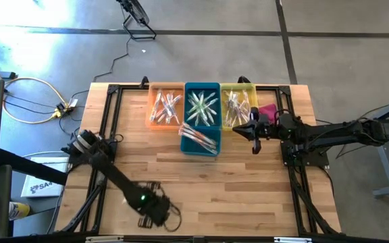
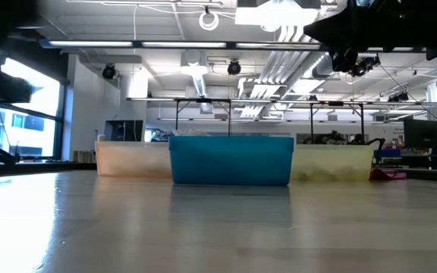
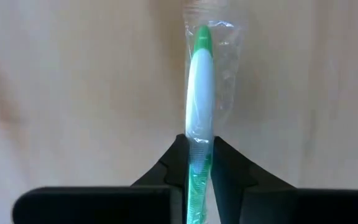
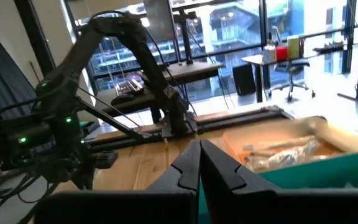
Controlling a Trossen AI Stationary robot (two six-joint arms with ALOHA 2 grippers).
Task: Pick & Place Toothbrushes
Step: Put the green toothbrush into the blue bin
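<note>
Left pincer [image 3: 199,165]: closed to a narrow gap on one toothbrush [image 3: 199,93]; the green-and-white handle in its clear wrapper is clamped between the two dark fingers [image 3: 173,163].
Left pincer position: seen in the high view low over the near edge of the bench [image 1: 248,182], left of centre, at the end of the left arm [image 1: 107,165].
Held toothbrush: laid lengthwise against the bare wood, extending away from the fingertips; whether it is lifted clear of the bench cannot be told.
Right pincer [image 4: 199,155]: fully closed, fingers pressed together, nothing held.
Right pincer position: raised beside the yellow bin [image 1: 237,104], just right of the bench's centre.
Bins: an orange bin [image 1: 166,106], a blue bin [image 1: 202,108] and the yellow bin are set in a row along the far edge, touching side by side.
Remaining toothbrushes [image 1: 202,106]: wrapped ones are heaped in all three bins of the row; several lie in a second blue bin in front of the first.
Pink cloth [image 1: 267,111]: placed just beside the yellow bin, under the right arm.
Obstructions: open wood is left between the left pincer and the bins; the black frame rails [image 1: 113,115] run along both sides of the bench.
</note>
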